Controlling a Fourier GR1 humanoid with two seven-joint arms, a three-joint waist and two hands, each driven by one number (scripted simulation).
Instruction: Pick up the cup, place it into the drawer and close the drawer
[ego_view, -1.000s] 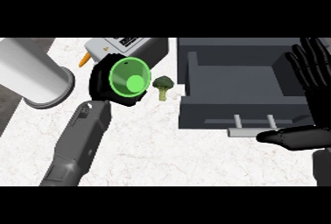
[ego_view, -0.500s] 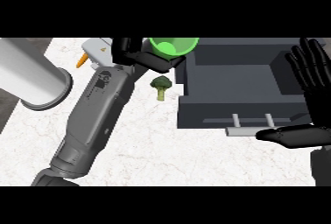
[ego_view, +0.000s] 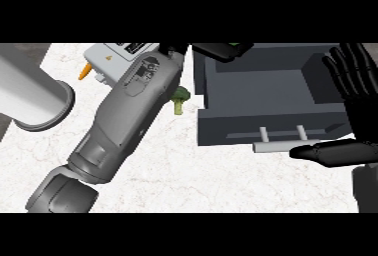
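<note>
Cup (ego_view: 238, 45) higher — under left robot hand (ego_view: 220, 50)

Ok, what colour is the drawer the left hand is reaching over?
Dark grey, inside and front alike, drawer, with a paler grey bar handle. Head view shows it best.

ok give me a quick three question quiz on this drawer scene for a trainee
1. True or false: the drawer stands open.
2. Which hand is over the drawer's back edge, with a bit of the green cup showing?
A. left hand
B. right hand
3. Fill in: the small green broccoli lies on the counter between the left forearm and the ____.

Key
1. True
2. A; the right hand rests open at the view's right edge.
3. drawer
</note>
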